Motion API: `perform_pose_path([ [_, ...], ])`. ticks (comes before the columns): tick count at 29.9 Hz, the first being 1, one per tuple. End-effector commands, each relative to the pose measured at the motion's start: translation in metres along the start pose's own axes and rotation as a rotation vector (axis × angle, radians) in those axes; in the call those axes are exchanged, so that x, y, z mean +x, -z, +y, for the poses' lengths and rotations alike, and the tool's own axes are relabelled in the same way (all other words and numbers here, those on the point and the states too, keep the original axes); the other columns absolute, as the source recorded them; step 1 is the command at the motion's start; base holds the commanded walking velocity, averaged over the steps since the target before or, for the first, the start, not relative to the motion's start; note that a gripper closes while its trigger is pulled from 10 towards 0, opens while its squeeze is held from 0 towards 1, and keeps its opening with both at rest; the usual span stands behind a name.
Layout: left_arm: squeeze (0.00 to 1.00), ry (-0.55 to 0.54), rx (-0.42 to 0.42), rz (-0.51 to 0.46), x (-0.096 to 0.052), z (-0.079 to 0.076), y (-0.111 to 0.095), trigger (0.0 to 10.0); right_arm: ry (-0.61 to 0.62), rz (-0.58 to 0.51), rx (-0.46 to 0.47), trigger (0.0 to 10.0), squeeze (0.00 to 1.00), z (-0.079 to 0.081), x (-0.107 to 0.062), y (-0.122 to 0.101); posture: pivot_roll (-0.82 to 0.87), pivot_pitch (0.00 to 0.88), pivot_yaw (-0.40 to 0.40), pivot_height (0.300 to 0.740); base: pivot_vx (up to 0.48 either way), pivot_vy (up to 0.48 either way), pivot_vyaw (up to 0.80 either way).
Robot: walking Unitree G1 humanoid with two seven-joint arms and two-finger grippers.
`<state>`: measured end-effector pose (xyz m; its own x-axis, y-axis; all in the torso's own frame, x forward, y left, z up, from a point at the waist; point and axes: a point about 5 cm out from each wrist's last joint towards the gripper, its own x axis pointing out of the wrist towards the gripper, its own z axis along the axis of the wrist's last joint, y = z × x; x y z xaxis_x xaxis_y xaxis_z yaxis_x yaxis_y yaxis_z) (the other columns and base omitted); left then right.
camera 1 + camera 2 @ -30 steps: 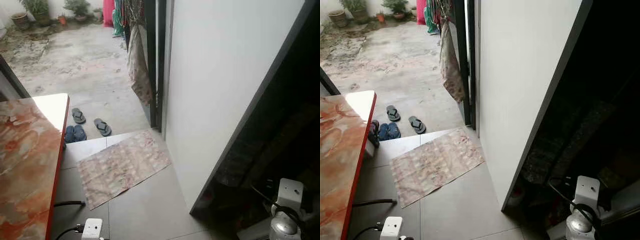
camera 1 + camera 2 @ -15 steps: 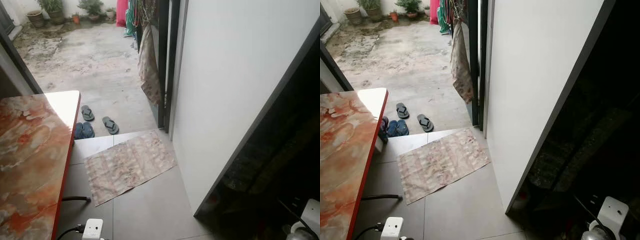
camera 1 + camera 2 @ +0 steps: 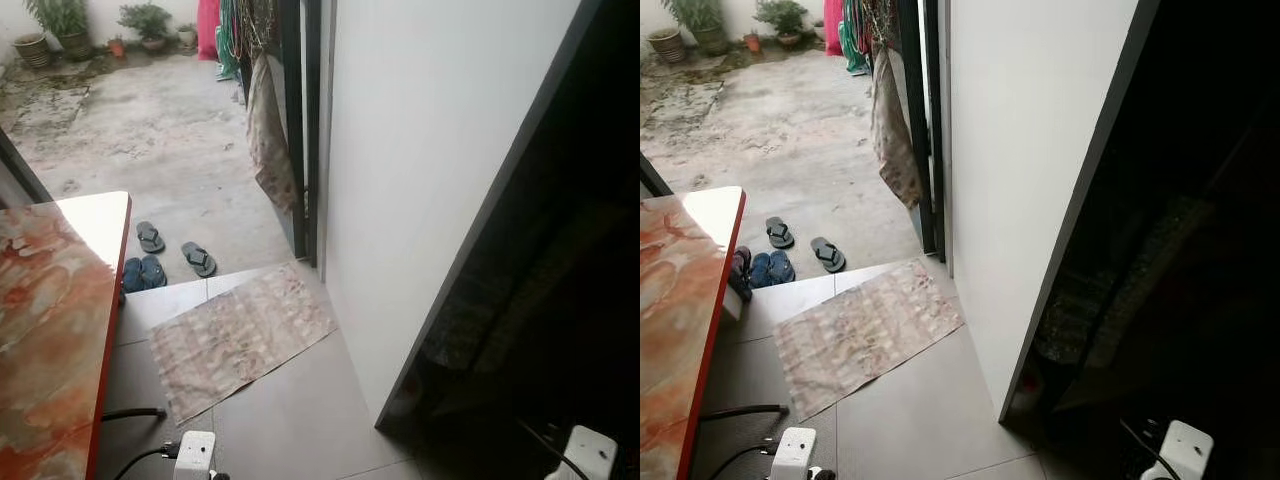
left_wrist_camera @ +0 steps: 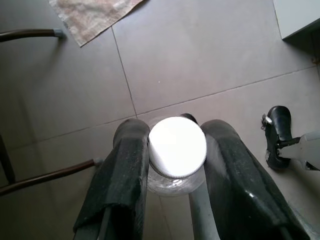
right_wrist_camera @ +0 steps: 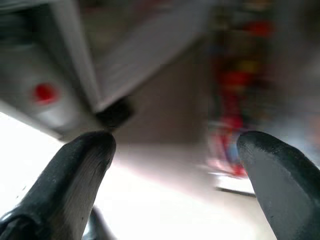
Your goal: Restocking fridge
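The fridge (image 3: pixel 560 300) interior at the right of the head views is almost black; its shelves and contents cannot be made out, and only its white door (image 3: pixel 430 170) reads clearly. The right wrist view is badly blurred: the right claw (image 5: pixel 175 165) has its fingers spread wide with nothing between them, before smeared red and grey shapes. The left claw (image 4: pixel 175 165) is closed on a clear jar with a white lid (image 4: pixel 177 147), held above the grey tiled floor (image 4: pixel 200 55). A red marbled desk (image 3: pixel 50 330) is cut off at lower left. A patterned mat (image 3: pixel 240 335) lies by the open doorway, sandals (image 3: pixel 165 255) beyond on the concrete yard (image 3: pixel 150 130).
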<state>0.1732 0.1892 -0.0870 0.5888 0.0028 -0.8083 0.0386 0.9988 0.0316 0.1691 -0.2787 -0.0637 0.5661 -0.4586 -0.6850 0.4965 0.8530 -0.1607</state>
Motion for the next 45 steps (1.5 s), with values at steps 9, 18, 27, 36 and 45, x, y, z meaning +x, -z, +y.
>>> perform_pose_path([
  [9, 0.00, -0.049, -0.088, 0.073, -0.004, 0.008, 0.019, 10.0, -0.320, 0.222, -0.278, 10.0, 0.00, 0.029, -0.017, 0.051, -0.11, 0.047, 0.055, 0.740, 0.000, 0.000, 0.00],
  [18, 0.00, -0.099, -0.059, 0.078, -0.009, 0.041, 0.016, 10.0, -0.377, 0.284, -0.304, 10.0, 0.00, 0.036, -0.025, 0.067, -0.11, 0.045, 0.064, 0.740, 0.000, 0.000, 0.00],
  [27, 0.00, -0.120, -0.042, 0.088, -0.013, 0.055, 0.018, 10.0, -0.319, 0.214, -0.276, 10.0, 0.00, 0.028, -0.017, 0.050, -0.10, 0.042, 0.061, 0.740, 0.000, -0.032, 0.00],
  [36, 0.00, -0.102, -0.021, 0.084, -0.007, 0.032, 0.014, 10.0, -0.287, 0.198, -0.256, 10.0, 0.00, 0.029, -0.017, 0.050, -0.10, 0.030, 0.063, 0.740, 0.000, -0.361, 0.00],
  [45, 0.00, -0.080, -0.004, 0.110, -0.007, 0.008, 0.029, 10.0, -0.229, 0.214, -0.223, 10.0, 0.00, 0.027, -0.016, 0.051, -0.10, 0.020, 0.065, 0.740, 0.000, -0.475, -0.29],
])
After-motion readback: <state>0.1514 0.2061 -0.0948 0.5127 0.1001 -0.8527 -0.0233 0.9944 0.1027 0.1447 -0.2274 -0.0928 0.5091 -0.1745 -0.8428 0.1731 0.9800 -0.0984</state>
